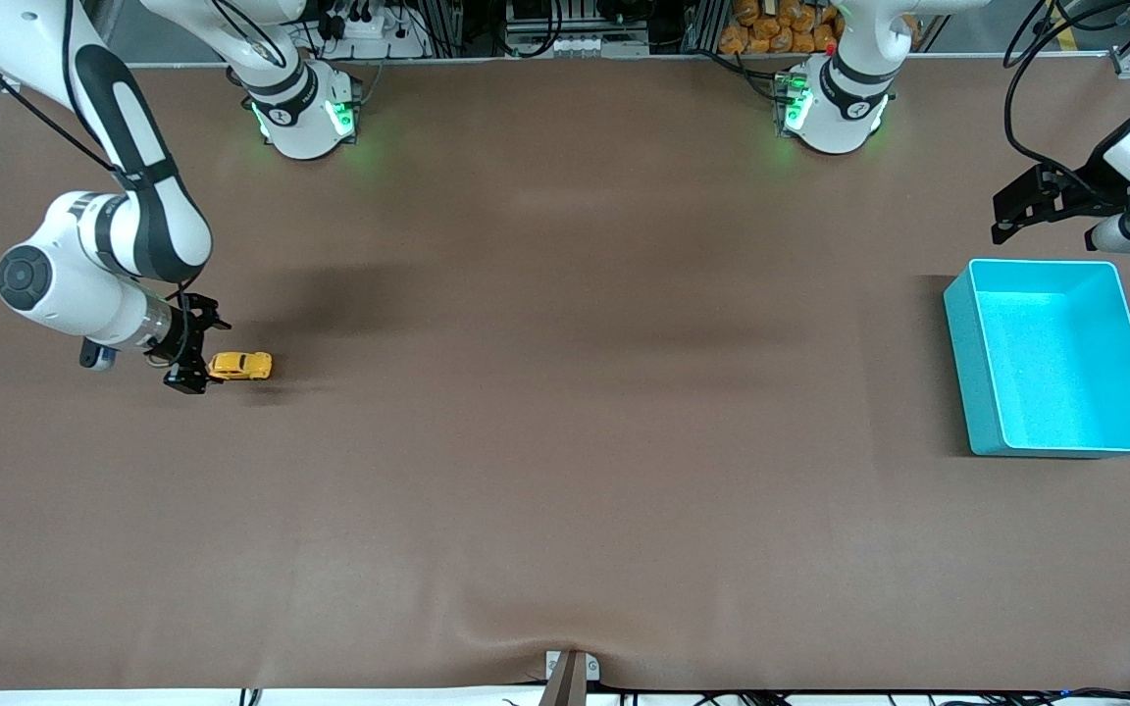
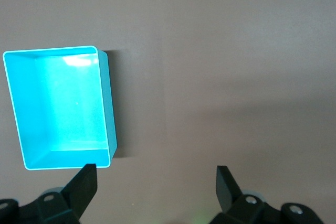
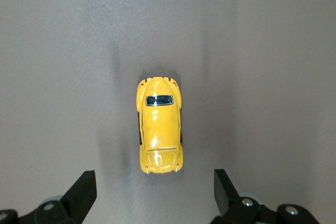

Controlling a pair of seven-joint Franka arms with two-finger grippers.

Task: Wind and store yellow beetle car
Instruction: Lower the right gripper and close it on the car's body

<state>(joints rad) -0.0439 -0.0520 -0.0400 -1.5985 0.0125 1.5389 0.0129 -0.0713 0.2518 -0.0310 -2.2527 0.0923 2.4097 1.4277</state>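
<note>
The yellow beetle car [image 1: 240, 366] [image 3: 159, 125] stands on its wheels on the brown table [image 1: 565, 441] toward the right arm's end. My right gripper [image 1: 194, 355] [image 3: 154, 187] is above the car, open, its fingers wide apart and not touching it; the car lies below the fingertips. My left gripper [image 1: 1041, 204] [image 2: 156, 182] waits open with nothing in it, next to the teal bin [image 1: 1052, 355] [image 2: 59, 106] at the left arm's end of the table. The bin has nothing in it.
The brown mat has a slight wrinkle near the front edge, by a small metal bracket [image 1: 571, 673]. Both arm bases [image 1: 302, 113] [image 1: 832, 103] stand along the table's back edge.
</note>
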